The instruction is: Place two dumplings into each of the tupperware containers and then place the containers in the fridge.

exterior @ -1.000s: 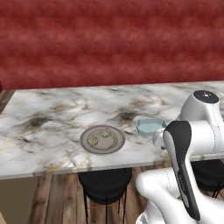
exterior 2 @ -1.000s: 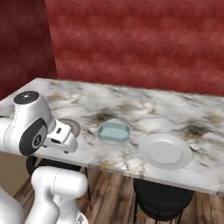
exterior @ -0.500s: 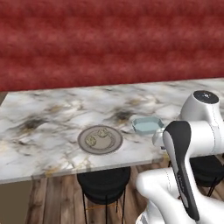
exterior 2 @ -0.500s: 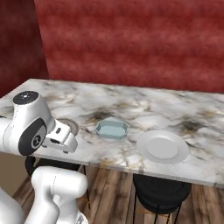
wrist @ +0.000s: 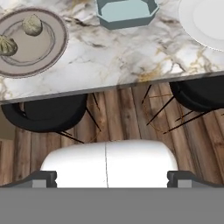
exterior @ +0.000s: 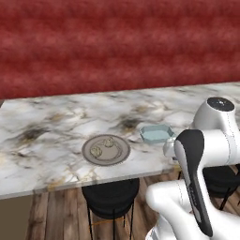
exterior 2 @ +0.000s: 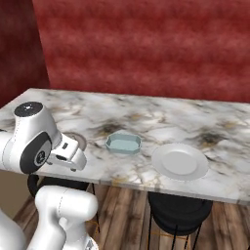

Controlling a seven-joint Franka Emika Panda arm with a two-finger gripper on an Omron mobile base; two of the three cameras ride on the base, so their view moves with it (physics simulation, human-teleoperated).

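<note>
Two tan dumplings (wrist: 33, 25) (wrist: 6, 45) lie on a round grey-brown plate (wrist: 43, 52) at the left of the marble counter; the left base view shows these dumplings (exterior: 108, 142) (exterior: 96, 151) on the same plate (exterior: 117, 157). A light-blue tupperware container (wrist: 127, 11) (exterior: 155, 133) (exterior 2: 124, 143) stands empty to the plate's right. My gripper (wrist: 112, 179) is open, its fingertips (wrist: 43, 178) wide apart with nothing between them. It is held back over the counter's near edge, apart from all these things. The fridge is out of view.
An empty round white plate (exterior 2: 180, 161) (wrist: 205, 19) lies right of the container. Black stools (wrist: 43, 116) (wrist: 201, 94) stand under the counter's front edge on the wooden floor. A red wall (exterior: 117, 42) runs behind the counter.
The whole picture has shifted a little, so the base has moved. The plates, dumplings and container lie as before, and the gripper stays open.
</note>
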